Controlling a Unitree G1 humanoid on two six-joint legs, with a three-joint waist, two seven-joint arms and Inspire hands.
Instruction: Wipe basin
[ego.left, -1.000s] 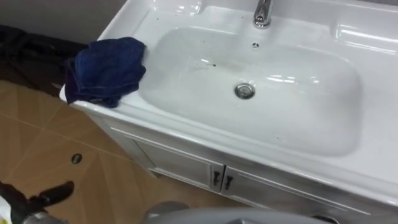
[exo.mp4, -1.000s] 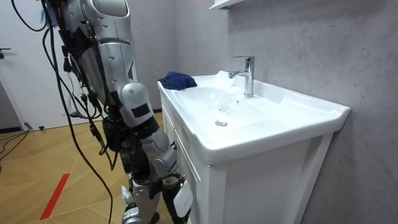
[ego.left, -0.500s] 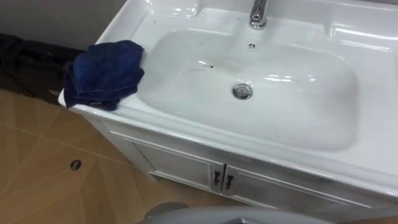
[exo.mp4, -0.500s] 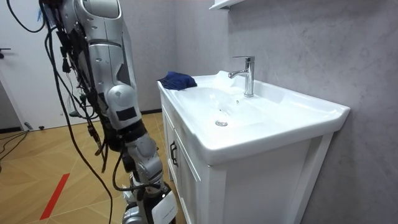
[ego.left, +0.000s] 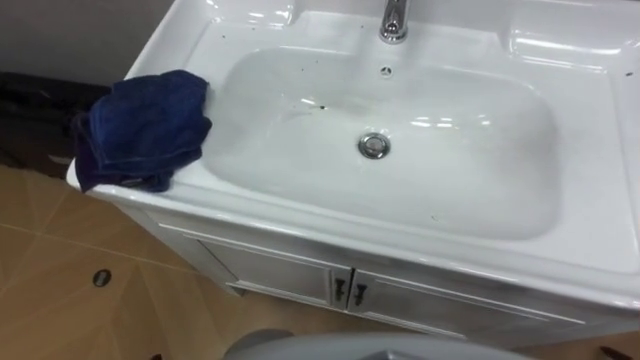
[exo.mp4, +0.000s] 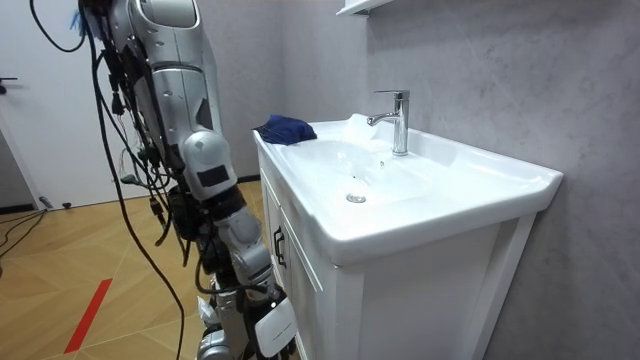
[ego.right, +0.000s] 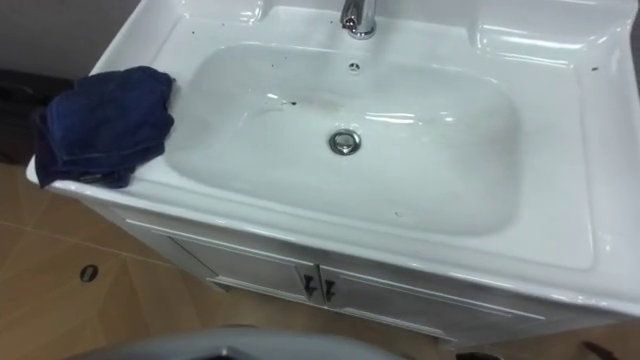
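Standing here, I can read no writing, number or sign: none on the white ceramic basin (ego.left: 470, 190), the chrome tap (ego.left: 393, 20) at twelve o'clock, or the crumpled dark blue cloth (ego.left: 142, 128) at nine o'clock.

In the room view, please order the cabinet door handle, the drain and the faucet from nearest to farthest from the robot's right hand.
The right hand hangs low in front of the cabinet.
1. Door handle: on the cabinet front, just above the hand.
2. Drain: in the middle of the basin, higher up.
3. Faucet: at the basin's back edge, beyond the drain.
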